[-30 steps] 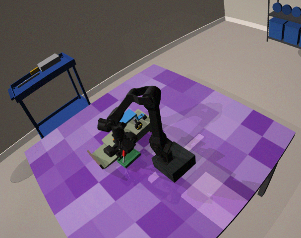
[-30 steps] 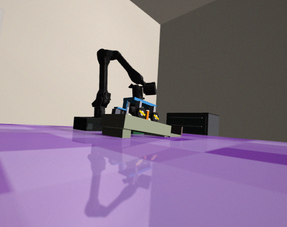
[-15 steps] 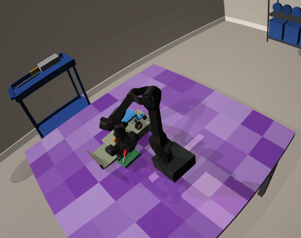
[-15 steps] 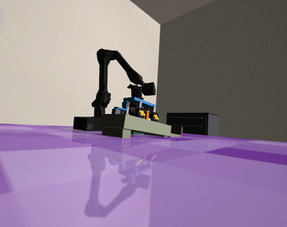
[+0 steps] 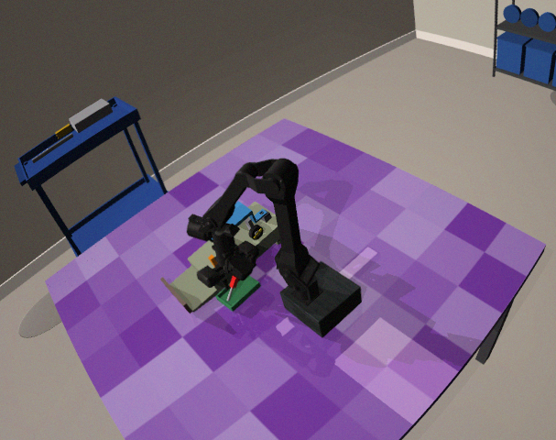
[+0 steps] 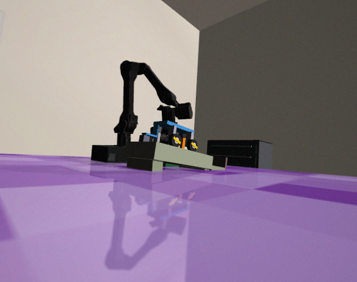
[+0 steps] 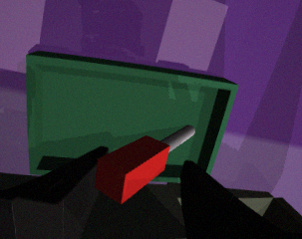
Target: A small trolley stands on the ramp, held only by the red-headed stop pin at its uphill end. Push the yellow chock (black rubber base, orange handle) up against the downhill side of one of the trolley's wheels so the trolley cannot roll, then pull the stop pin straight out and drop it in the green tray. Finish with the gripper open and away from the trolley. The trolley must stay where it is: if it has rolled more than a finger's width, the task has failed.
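Note:
In the wrist view the stop pin (image 7: 133, 166), with its red block head and grey shaft, lies tilted between my spread fingers, with a gap only on the right. My gripper (image 7: 145, 161) (image 5: 228, 280) is open just above the green tray (image 7: 91, 110) (image 5: 245, 290). In the top view the pin (image 5: 232, 287) slants down onto the tray beside the ramp (image 5: 188, 286) (image 6: 184, 157). The blue trolley (image 5: 242, 214) (image 6: 172, 124) stands on the upper part of the ramp. The chock's orange handle (image 6: 183, 142) (image 5: 212, 258) shows between two trolley wheels; its contact with a wheel is too small to tell.
The arm's black base (image 5: 322, 302) stands right of the tray. The ramp's low end has a brown lip (image 5: 171, 290). A blue workbench (image 5: 79, 137) stands off the table to the left, and a dark cabinet (image 6: 239, 153) stands behind the ramp.

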